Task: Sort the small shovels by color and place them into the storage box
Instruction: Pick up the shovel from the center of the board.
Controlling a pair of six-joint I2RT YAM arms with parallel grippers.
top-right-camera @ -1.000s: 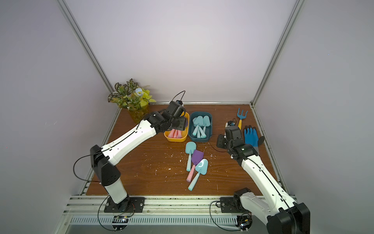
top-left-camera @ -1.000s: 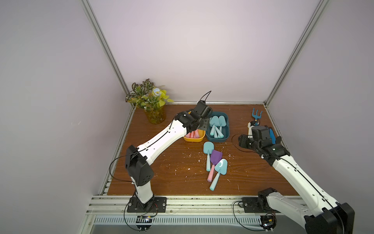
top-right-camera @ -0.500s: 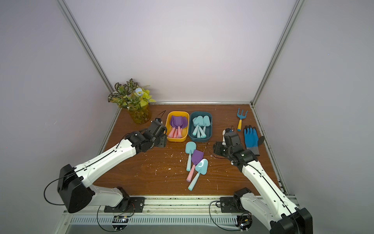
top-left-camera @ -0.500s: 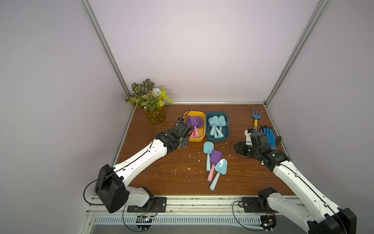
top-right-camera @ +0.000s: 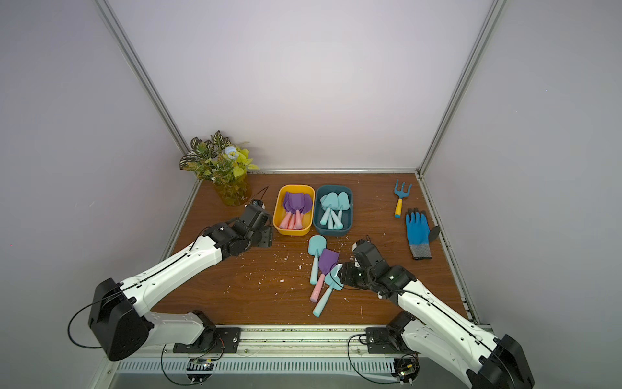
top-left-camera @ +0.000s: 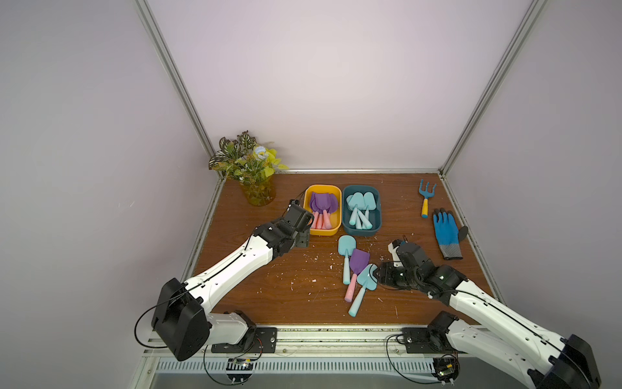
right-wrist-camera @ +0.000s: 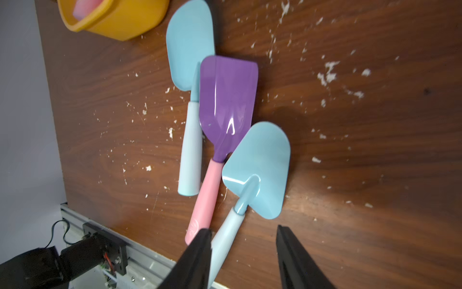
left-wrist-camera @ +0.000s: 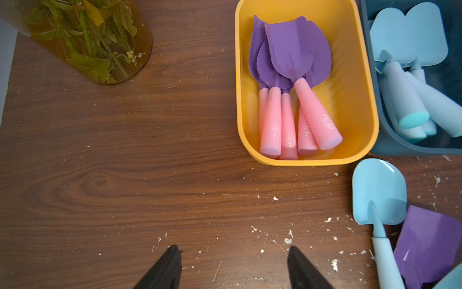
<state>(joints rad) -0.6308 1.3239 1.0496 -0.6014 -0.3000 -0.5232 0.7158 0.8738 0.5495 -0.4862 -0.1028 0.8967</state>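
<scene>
Left jaws apart over open table (left-wrist-camera: 112, 162), right jaws apart at blue shovel (right-wrist-camera: 257, 170), both empty

Dark teal plastic box (left-wrist-camera: 412, 150): cut by left wrist frame edge; light-blue plastic shovels (left-wrist-camera: 410, 37) inside partly out of frame.
Amber glass vase of leaves (left-wrist-camera: 100, 57): upper part cut off.
Loose purple-bladed shovel (left-wrist-camera: 430, 245): pink handle out of frame.
Yellow plastic box (right-wrist-camera: 120, 25): corner only in right wrist view.
Left fingers (left-wrist-camera: 167, 270), right fingers (right-wrist-camera: 197, 257): tips only in wrist views; indistinct in both top views.
</scene>
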